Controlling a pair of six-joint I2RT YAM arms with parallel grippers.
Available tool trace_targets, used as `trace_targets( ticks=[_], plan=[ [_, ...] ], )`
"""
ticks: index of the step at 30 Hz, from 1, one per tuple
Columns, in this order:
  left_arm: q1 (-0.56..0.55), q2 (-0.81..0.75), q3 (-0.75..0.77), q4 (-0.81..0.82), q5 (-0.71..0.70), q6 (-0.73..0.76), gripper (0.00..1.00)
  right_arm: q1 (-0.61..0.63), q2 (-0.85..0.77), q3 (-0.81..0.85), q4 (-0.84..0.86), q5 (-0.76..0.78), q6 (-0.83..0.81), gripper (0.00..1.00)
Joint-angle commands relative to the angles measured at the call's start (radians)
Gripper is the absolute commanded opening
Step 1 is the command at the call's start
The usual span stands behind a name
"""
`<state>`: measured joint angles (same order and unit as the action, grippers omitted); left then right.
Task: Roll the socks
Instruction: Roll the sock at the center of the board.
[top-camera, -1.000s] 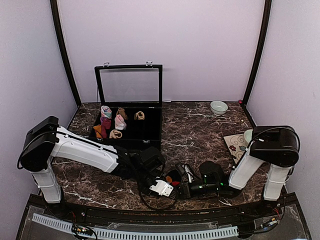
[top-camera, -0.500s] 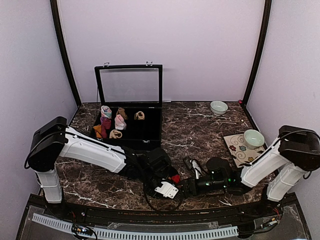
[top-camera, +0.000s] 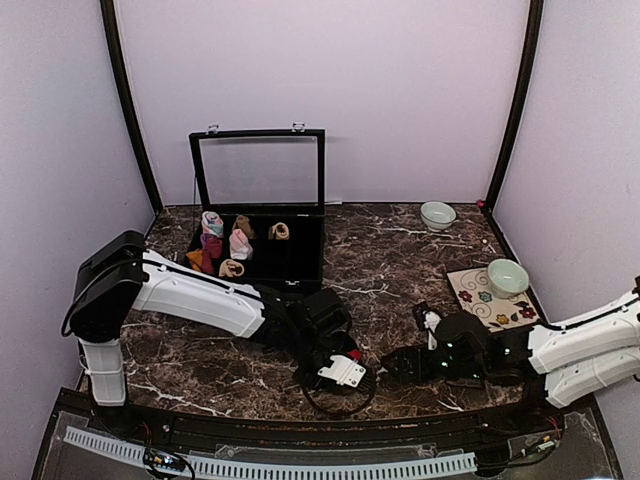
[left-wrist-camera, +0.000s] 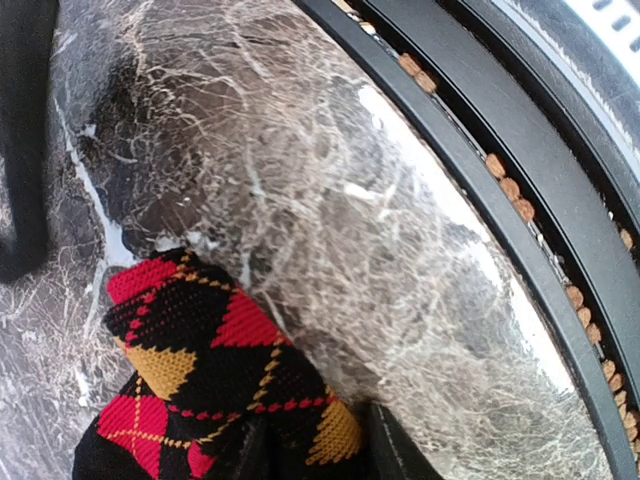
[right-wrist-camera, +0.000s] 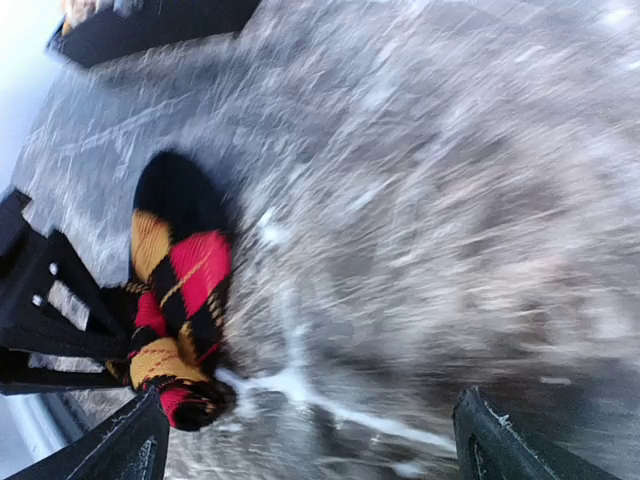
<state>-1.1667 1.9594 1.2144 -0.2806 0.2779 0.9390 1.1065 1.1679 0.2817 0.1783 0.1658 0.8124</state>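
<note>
**Op 1:** Starting nearest me: what's the left claw (left-wrist-camera: 318, 458) doing?

**Op 2:** On my screen it's clamped on the argyle sock (left-wrist-camera: 205, 375). The black knit with red and mustard diamonds bulges out ahead of its fingertips, low over the marble desk (left-wrist-camera: 330, 200). I can't tell whether the sock touches the stone. The desk's near edge rail runs just past the sock on that side.

**Op 1:** And the right claw (right-wrist-camera: 315, 440)?

**Op 2:** I see its jaws spread wide with nothing between them. It sits low over the desk and points toward the left claw. The sock is ahead of it and off to one side, clear of both fingers (right-wrist-camera: 135, 450). From the wrist camera I can see the left claw's black frame gripping the sock's lower end, while the plain black end pokes out away from it.

**Op 1:** How close are the two claws?

**Op 2:** From overhead I'd call them near each other but apart, both close to the desk's front edge.

**Op 1:** What lies beyond them?

**Op 2:** Past the left claw, further back, stands a black box (top-camera: 305, 255) with its clear lid raised. There are small sock rolls (top-camera: 238, 245) in its left compartments. Behind the right claw and out to its right, I see a floral mat (top-camera: 470, 295) carrying a pale bowl (top-camera: 507, 276). Farthest of all, a second bowl (top-camera: 437, 214) sits by the back wall.
</note>
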Motion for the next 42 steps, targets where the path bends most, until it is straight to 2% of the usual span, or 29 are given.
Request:
trace_targets(
  ticks=[1,5,9,10,12,16,21,29,42],
  plan=[
    [0.052,0.113,0.018,-0.207,0.031,-0.070,0.32,0.025,-0.216,-0.022,-0.164,0.256,-0.053,1.00],
    [0.113,0.149,0.097,-0.298,0.120,-0.088,0.31,0.022,-0.363,-0.061,-0.098,0.320,-0.133,1.00],
    [0.143,0.158,0.122,-0.354,0.191,-0.085,0.19,0.021,-0.399,-0.057,-0.055,0.365,-0.137,0.99],
    [0.148,0.157,0.123,-0.361,0.203,-0.084,0.19,0.021,-0.400,-0.061,-0.028,0.355,-0.172,0.99],
    [0.160,0.157,0.123,-0.374,0.227,-0.085,0.17,0.021,-0.392,-0.081,0.079,0.241,-0.344,0.98],
    [0.186,0.153,0.113,-0.402,0.263,-0.076,0.17,0.035,-0.318,-0.056,0.149,0.084,-0.627,0.82],
    [0.218,0.141,0.090,-0.403,0.276,-0.067,0.21,0.089,-0.266,-0.081,0.223,-0.076,-0.906,0.71],
    [0.274,0.182,0.134,-0.473,0.364,-0.043,0.24,0.148,-0.047,0.013,0.217,-0.183,-1.096,0.60],
    [0.287,0.270,0.244,-0.544,0.407,-0.042,0.28,0.153,0.287,0.225,0.250,-0.213,-1.314,0.51]
  ],
)
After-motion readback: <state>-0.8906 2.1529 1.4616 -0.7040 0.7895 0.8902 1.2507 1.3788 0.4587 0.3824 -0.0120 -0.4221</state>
